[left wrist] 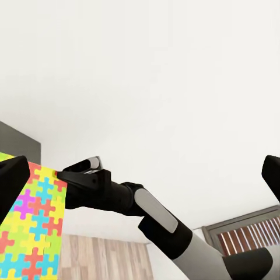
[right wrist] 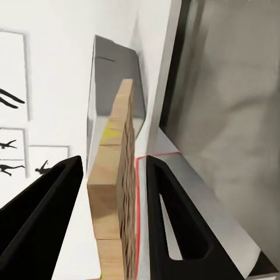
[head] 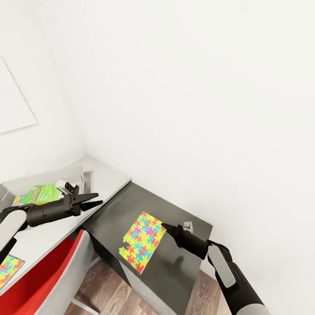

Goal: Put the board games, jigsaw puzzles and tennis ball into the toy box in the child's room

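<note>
The right gripper [head: 165, 226] pinches the puzzle [head: 143, 242] by its edge above the dark table [head: 183, 267]; the left gripper [head: 97, 199] hangs open, empty

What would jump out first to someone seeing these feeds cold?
The bright jigsaw puzzle, held at its edge by the right gripper over the dark cabinet. Next, the left gripper, open, above the grey table, in front of the toy box with a green board game inside.
</note>
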You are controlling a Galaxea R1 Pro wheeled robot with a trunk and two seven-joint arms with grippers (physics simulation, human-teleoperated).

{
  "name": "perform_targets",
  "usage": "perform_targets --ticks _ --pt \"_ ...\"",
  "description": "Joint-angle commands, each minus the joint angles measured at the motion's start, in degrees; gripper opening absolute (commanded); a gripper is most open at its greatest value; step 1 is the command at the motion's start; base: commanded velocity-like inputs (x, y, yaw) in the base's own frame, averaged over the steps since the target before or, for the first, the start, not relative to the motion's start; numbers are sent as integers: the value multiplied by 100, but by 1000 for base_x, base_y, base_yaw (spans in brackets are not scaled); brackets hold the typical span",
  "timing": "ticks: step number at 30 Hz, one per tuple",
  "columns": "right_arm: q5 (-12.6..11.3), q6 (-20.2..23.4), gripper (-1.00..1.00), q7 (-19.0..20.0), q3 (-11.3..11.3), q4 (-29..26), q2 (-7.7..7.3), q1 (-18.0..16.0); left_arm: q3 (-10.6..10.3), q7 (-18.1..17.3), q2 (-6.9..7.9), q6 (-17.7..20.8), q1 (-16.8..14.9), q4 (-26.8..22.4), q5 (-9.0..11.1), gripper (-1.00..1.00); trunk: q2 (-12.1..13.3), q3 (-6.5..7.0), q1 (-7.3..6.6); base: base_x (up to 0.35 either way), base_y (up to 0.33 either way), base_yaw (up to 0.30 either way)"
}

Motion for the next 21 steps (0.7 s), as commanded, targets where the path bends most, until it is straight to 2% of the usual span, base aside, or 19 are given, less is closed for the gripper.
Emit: perform_targets --ticks 1,21 --pt "-15 31 -100 -1 -5 -1 2 -4 -7 -22 4 19 -7 3 -2 100 -11 -1 4 0 0 0" --pt "-16 31 -100 4 -8 -17 1 -14 -5 -22 5 19 -7 38 7 100 -11 187 4 0 0 0"
